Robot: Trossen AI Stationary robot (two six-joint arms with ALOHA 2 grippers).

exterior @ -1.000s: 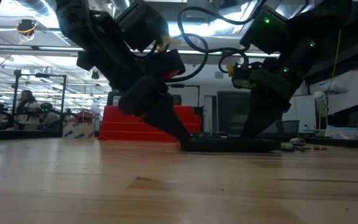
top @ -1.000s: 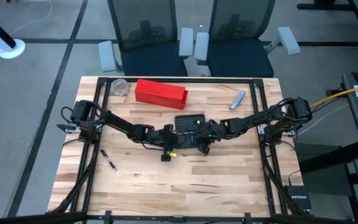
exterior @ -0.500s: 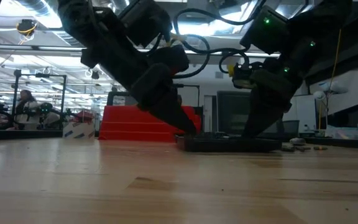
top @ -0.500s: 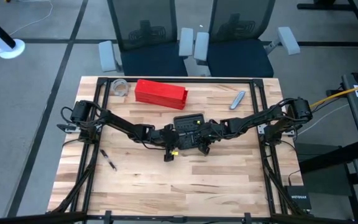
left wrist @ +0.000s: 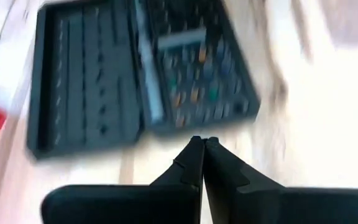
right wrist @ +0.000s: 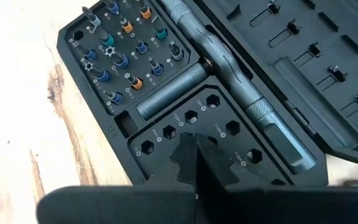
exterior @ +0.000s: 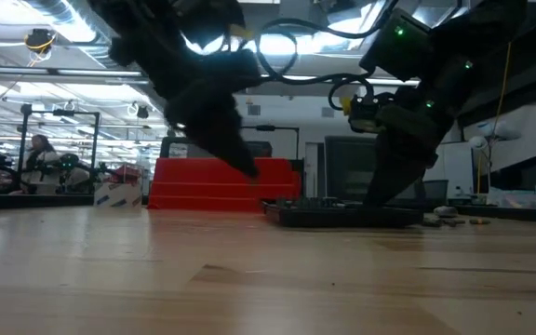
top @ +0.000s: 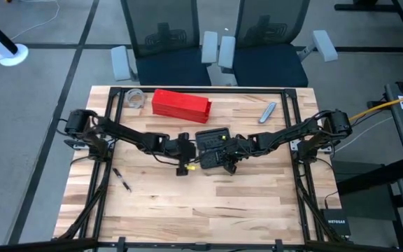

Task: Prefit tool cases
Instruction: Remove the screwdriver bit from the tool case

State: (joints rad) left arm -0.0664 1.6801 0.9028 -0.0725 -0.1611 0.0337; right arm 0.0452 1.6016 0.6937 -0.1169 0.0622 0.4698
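At the middle of the table [top: 208, 203], seen from above, the tool case [top: 213, 139] lies open, just in front of the red box [top: 180, 103]. Left hand [top: 182, 169] sits just beside the case's left edge, fingers pressed together, holding nothing. Right hand [top: 228, 166] sits at the case's front right corner, also pressed together.

From table height, the tool case [exterior: 342, 214] lies flat; the right hand [exterior: 380, 200] comes down onto it, while the left hand [exterior: 249, 170] hangs clear above the table, beside the case and before the red box [exterior: 214, 184].

Left wrist view: closed fingers [left wrist: 194, 163] point at the open, blurred tool case [left wrist: 135, 74], apart from it.

Right wrist view: closed fingers [right wrist: 194, 158] rest over the hex sockets of the tool case [right wrist: 229, 81], near its coloured bits [right wrist: 120, 46] and metal driver handle [right wrist: 229, 74]
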